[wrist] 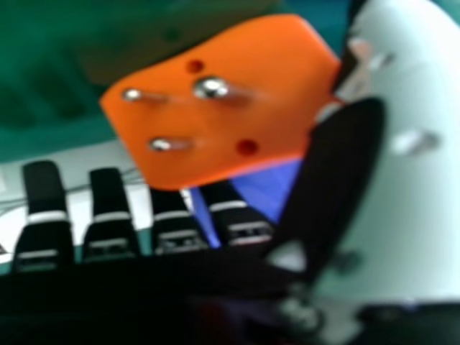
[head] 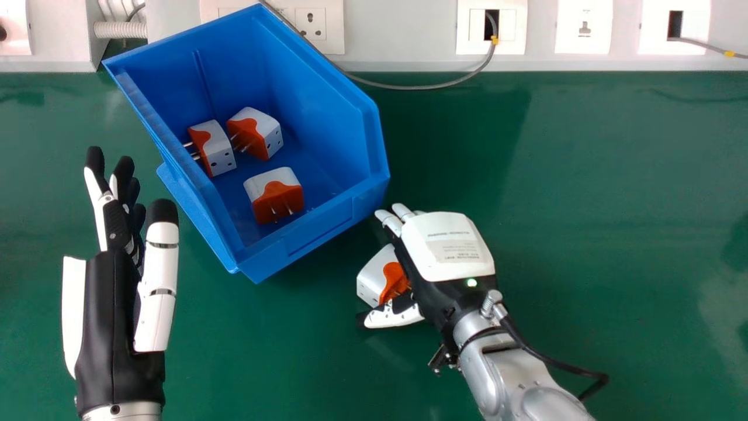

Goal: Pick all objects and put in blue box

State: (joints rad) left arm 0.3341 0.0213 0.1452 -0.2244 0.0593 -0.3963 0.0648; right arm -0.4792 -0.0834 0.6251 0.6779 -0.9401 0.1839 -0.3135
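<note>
The blue box (head: 315,234) stands tilted at an angle at the upper left in the head view, with three white-and-orange plug adapters inside: one (head: 219,149), another (head: 263,131) and a third (head: 277,193). Just below its near right corner, my right hand (head: 447,245) is open beside a fourth adapter (head: 374,278), which lies between thumb and fingers. In the right hand view this adapter's orange pin face (wrist: 237,108) is near the thumb of my right hand (wrist: 108,223); whether they touch I cannot tell. My left hand (head: 111,292) is open, left of the box.
A green table (head: 613,234) carries everything. Along its back runs a pale wall panel (head: 409,35) with sockets. A grey cable (head: 432,86) loops from the panel across the table's back edge and over the box's rim. Another cable (head: 555,362) trails beside my right forearm.
</note>
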